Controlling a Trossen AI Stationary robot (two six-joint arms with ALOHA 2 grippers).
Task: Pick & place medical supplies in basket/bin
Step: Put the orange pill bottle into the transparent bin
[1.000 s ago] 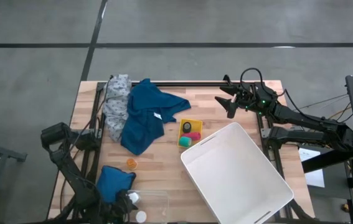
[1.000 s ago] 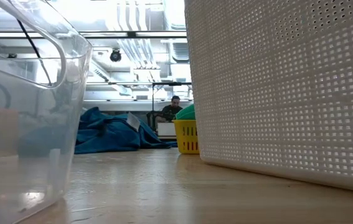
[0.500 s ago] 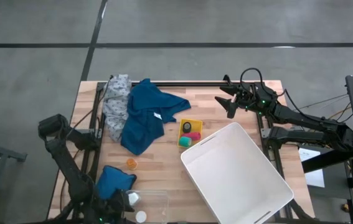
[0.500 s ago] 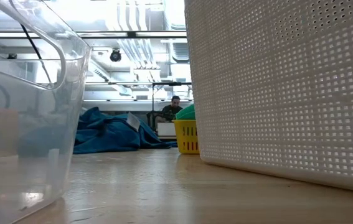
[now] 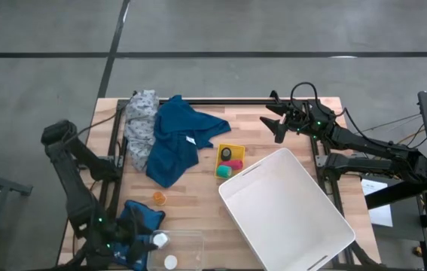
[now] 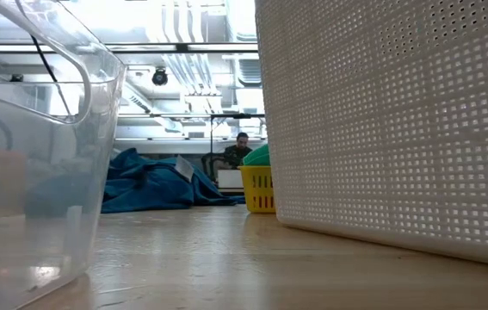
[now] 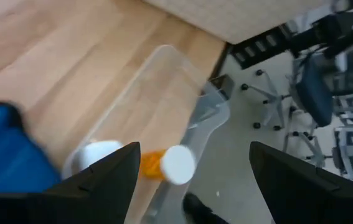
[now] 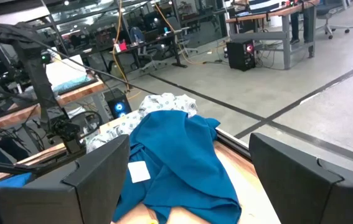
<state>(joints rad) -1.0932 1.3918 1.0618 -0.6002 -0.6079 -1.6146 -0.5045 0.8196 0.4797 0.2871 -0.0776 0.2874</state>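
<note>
- Left gripper [image 7: 188, 186] hangs over the near left corner of the table [image 5: 190, 199], its two fingers [image 7: 98, 177] spread apart and empty, above a clear plastic bin [image 7: 164, 93].
- Right gripper [image 5: 279, 120] hovers at the far right of the table, fingers [image 8: 301, 180] parted, grasping nothing.
- An orange pill bottle [image 7: 167, 165] with a white cap lies inside the clear bin, with a small white bottle [image 7: 98, 152] just beside it.
- A blue padded pouch [image 5: 138, 218] lies near the clear bin.
- Another orange pill bottle [image 5: 158, 198] stands on the bare wood, between the pouch and the blue cloth garment [image 5: 179, 139].
- The garment is crumpled at the far left of the table, touching the grey dotted cloth [image 5: 141, 120] beside it.
- A small yellow basket [image 5: 230, 160] holds pink, teal and dark bandage rolls [image 5: 232, 159].
- A large white perforated bin [image 5: 288, 211] sits just beside the yellow basket, on the right half of the table.
</note>
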